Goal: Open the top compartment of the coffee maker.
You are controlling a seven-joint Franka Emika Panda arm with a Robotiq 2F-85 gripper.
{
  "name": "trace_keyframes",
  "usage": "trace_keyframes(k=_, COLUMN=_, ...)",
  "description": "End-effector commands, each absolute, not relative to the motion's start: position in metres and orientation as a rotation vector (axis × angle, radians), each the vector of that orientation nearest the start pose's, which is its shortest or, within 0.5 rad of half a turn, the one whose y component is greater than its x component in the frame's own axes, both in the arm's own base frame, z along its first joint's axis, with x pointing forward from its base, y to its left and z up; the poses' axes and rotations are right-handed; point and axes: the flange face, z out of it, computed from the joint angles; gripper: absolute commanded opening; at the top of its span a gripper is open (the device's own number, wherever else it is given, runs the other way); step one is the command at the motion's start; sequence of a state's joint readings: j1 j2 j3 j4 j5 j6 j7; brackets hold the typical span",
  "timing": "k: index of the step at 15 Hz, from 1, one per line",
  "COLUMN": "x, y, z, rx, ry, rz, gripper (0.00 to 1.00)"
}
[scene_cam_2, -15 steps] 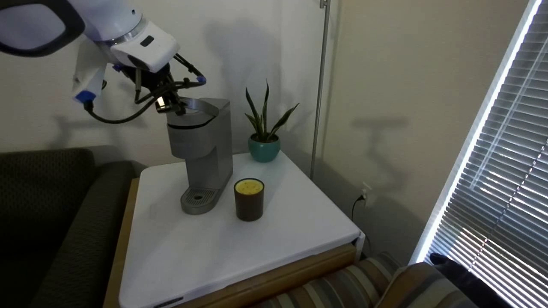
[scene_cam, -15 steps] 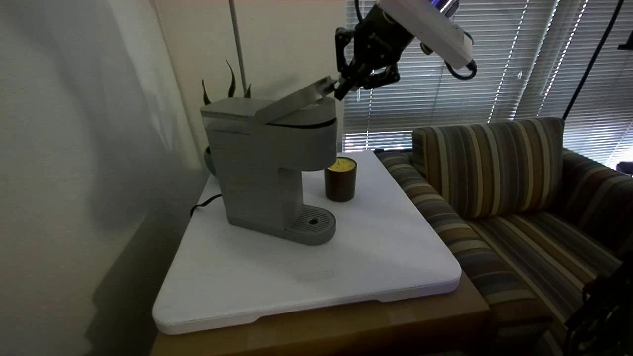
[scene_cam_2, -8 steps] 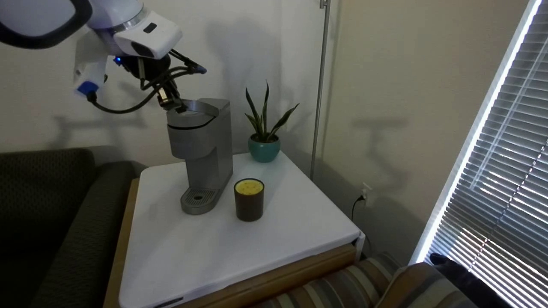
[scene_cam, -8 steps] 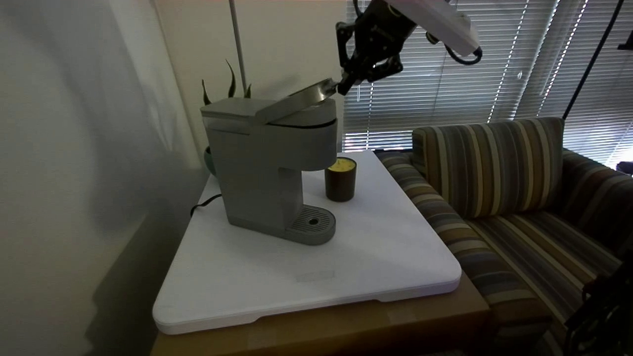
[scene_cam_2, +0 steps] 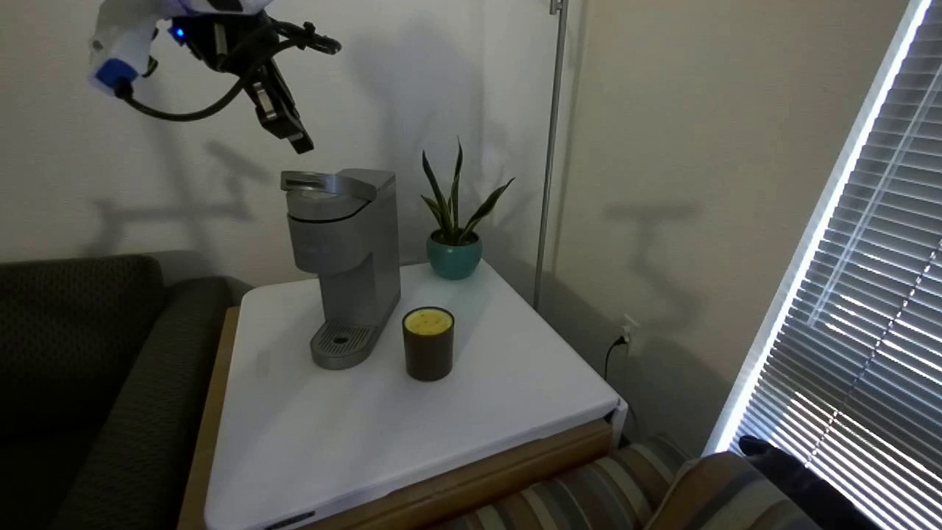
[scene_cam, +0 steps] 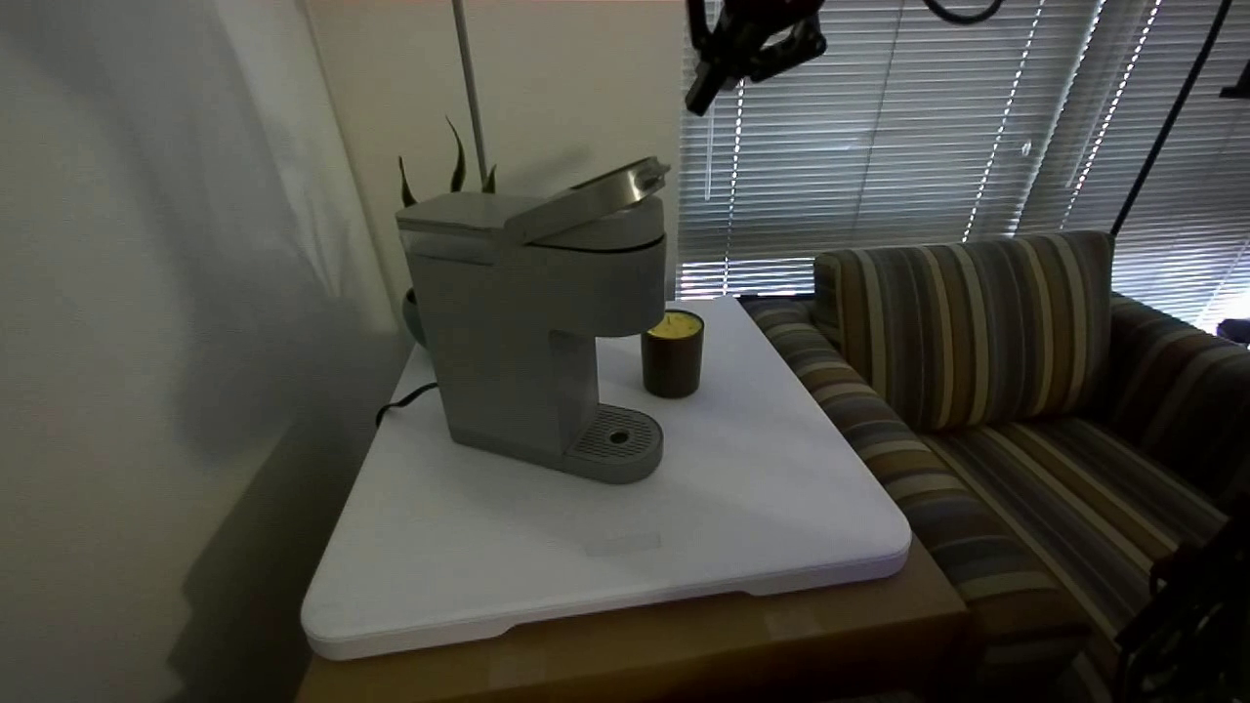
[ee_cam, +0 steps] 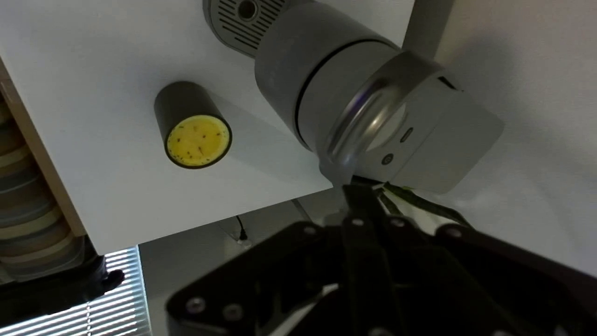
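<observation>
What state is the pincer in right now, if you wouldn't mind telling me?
Pincer: closed, holding nothing, not touching the coffee maker.

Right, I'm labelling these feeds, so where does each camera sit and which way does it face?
An exterior view: beside the coffee maker, looking down, facing the blinds; gripper and cable show at the top.
An exterior view: off the coffee maker's front, facing the potted plant; gripper and white arm show upper left.
Wrist view: on the wrist, overhead, looking down at the lid and brown cup; gripper along the bottom.
Both exterior views share the coffee maker and brown cup.
</observation>
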State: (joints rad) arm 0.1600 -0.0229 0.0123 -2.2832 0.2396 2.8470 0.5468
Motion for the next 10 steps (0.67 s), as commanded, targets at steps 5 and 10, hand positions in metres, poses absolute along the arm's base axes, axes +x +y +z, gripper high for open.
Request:
trace_keyframes(k=5, x=0.538, y=0.084, z=0.413, rx=-2.625, ry=0.934, rz=-0.52, gripper=0.0)
trace_keyframes(k=10, x=0.542, y=0.091, z=0.395, rx=-2.602, ry=0.969, rz=-0.483, gripper=0.0)
